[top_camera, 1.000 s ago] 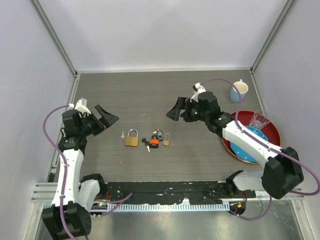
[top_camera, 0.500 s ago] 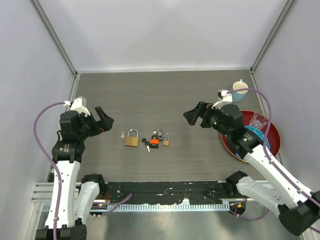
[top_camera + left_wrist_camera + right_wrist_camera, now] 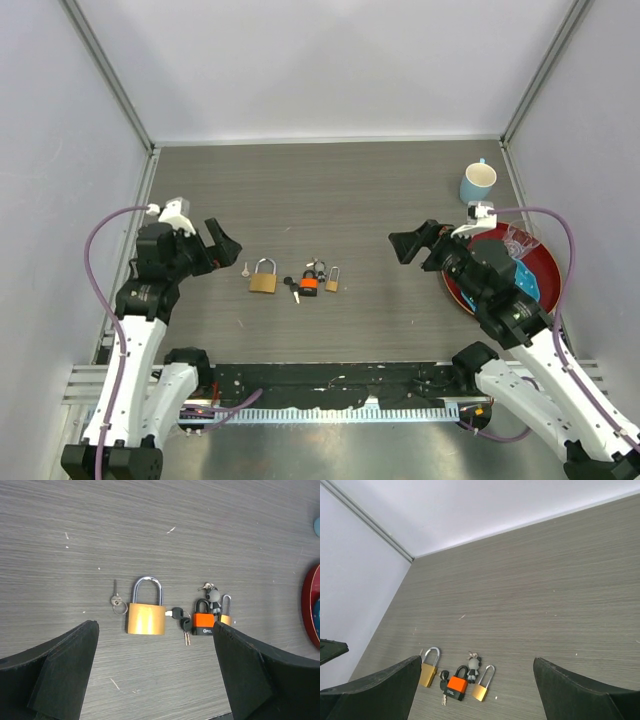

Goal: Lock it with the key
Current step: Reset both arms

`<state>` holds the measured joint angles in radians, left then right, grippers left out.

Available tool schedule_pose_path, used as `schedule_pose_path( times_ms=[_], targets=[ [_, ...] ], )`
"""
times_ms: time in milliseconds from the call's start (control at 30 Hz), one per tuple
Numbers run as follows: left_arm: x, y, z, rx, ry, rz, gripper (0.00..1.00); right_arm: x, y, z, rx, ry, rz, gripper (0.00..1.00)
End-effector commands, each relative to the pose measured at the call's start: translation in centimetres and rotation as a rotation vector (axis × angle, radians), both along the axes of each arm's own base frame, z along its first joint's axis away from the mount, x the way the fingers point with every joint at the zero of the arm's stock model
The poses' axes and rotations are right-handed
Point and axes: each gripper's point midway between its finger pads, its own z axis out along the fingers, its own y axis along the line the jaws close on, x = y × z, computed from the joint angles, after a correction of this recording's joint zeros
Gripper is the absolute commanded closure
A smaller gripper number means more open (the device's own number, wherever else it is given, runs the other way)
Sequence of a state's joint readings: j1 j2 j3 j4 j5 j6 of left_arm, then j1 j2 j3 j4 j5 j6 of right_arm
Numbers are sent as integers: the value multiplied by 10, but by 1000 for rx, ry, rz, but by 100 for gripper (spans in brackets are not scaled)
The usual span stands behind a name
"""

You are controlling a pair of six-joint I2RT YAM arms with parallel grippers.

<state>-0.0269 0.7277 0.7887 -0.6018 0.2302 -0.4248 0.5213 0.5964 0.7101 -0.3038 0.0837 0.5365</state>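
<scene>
A large brass padlock (image 3: 263,282) lies on the table with a small silver key (image 3: 245,268) on a ring just to its left. To its right are black-headed keys (image 3: 291,289), an orange and black padlock (image 3: 309,284) and a small brass padlock (image 3: 331,284). The left wrist view shows the large padlock (image 3: 146,619), the silver key (image 3: 116,599), the black keys (image 3: 181,621) and the orange padlock (image 3: 203,624). My left gripper (image 3: 220,243) is open and empty, left of the locks. My right gripper (image 3: 408,247) is open and empty, well to their right. The right wrist view shows the locks (image 3: 456,685) from afar.
A blue mug (image 3: 477,183) stands at the back right. A red plate (image 3: 545,270) at the right holds a clear glass (image 3: 516,240) and something blue. A small grey figurine keychain (image 3: 472,663) lies by the orange padlock. Walls close in the table on three sides.
My right gripper has drawn back to the right and nearer, away from the locks. My left arm has shifted slightly, its gripper still open. The locks and keys have not moved.
</scene>
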Motion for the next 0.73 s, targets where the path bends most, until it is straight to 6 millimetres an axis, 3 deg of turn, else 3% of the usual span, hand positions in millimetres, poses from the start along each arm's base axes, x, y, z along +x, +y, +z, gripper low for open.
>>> schedule_pose_path(
  times_ms=[0,167,333,533,700],
  targets=[
    [14,-11,9,-36,-67,-22,0,8,0,-9,-22,23,-19,0],
    [22,-11,-1,-13,-60,-36,0,18,2,-22,-57,54,-28,0],
    [32,-13,8,-24,-144,-43,0,30,-1,-39,-124,81,-64,0],
    [45,-8,5,-19,-199,-10,0,43,-3,-40,-155,52,-95,0],
    [58,-4,0,7,-222,10,0,59,-21,-45,-194,-30,-205,0]
  ],
)
